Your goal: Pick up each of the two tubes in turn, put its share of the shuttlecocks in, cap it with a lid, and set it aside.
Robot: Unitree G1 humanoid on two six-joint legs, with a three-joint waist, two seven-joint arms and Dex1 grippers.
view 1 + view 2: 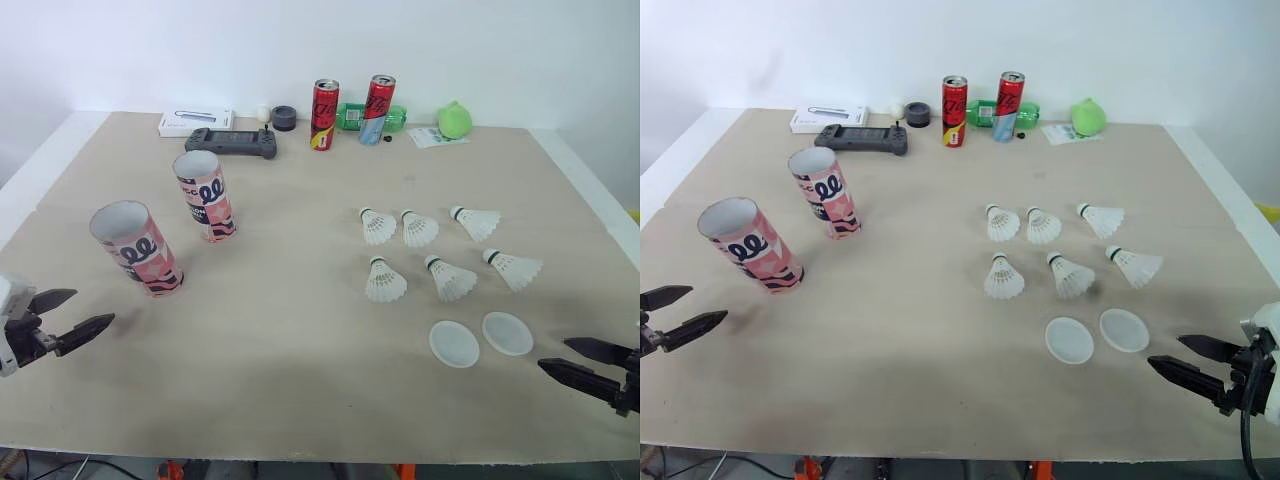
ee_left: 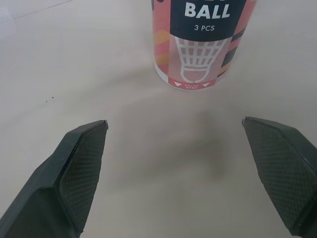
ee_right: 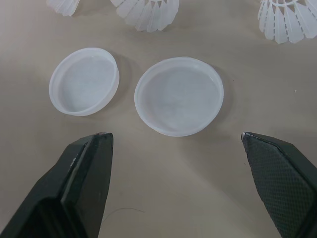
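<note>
Two pink patterned tubes stand upright and open-topped on the left of the table: the nearer tube (image 1: 137, 248) and the farther tube (image 1: 204, 194). Several white shuttlecocks (image 1: 440, 250) lie in two rows right of centre. Two translucent white lids (image 1: 455, 343) (image 1: 507, 333) lie side by side in front of them. My left gripper (image 1: 68, 317) is open near the table's front left, just short of the nearer tube (image 2: 200, 39). My right gripper (image 1: 585, 362) is open at the front right, close to the lids (image 3: 179, 95) (image 3: 84, 81).
Along the back edge sit a white box (image 1: 196, 122), a dark game controller (image 1: 232, 142), a black roll (image 1: 284, 118), two red cans (image 1: 324, 114) (image 1: 377, 109), a green bottle (image 1: 352, 116) and a green ball (image 1: 454, 120). Bare tabletop lies between tubes and shuttlecocks.
</note>
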